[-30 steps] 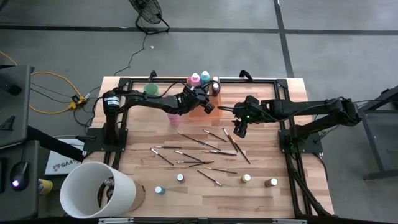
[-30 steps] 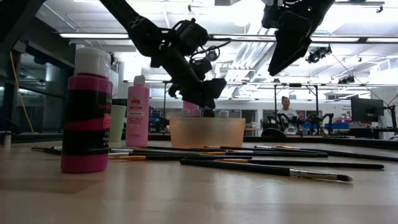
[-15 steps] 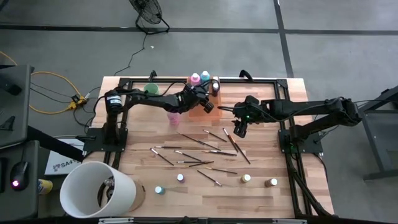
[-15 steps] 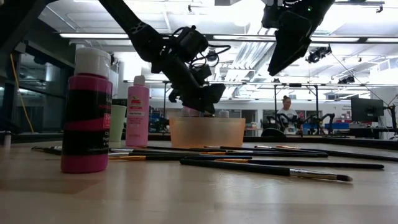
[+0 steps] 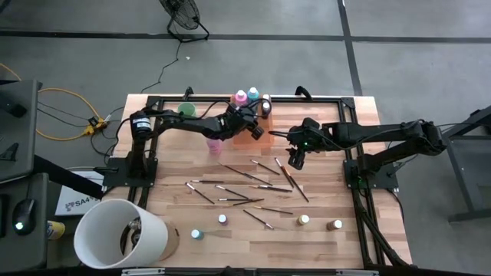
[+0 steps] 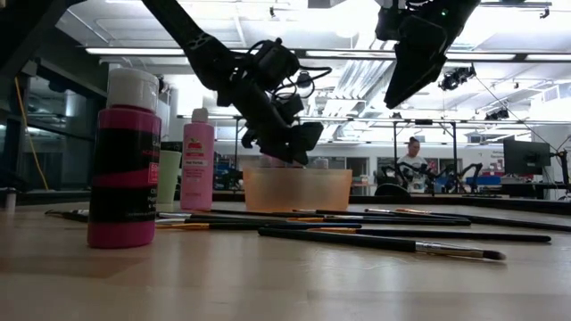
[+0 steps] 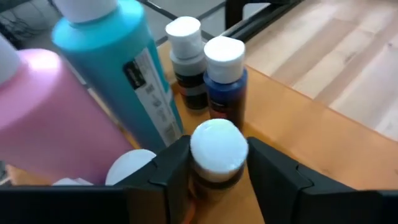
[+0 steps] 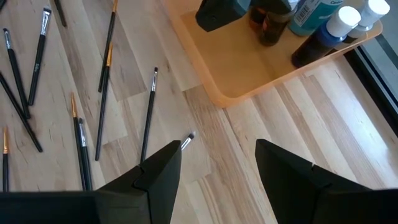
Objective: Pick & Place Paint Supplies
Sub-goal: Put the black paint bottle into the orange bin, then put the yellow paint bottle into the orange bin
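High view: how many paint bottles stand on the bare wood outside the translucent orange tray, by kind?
Tall pink plastic bottle: 1
Tiny dark pale-capped bottles: 4
Total: 5

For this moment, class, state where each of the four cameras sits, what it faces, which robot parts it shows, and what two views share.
High view: overhead, looking straight down on the wooden table; both arms show.
Low view: at tabletop height, looking level across thin dark-handled brushes into the room; both arms come in from above.
Left wrist view: on the left arm, over the translucent orange tray; the left end effector is opening around a small white-capped bottle.
Right wrist view: on the right arm, looking down; the open right end effector shows.
Shared: both wrist views show the tall teal plastic bottle.
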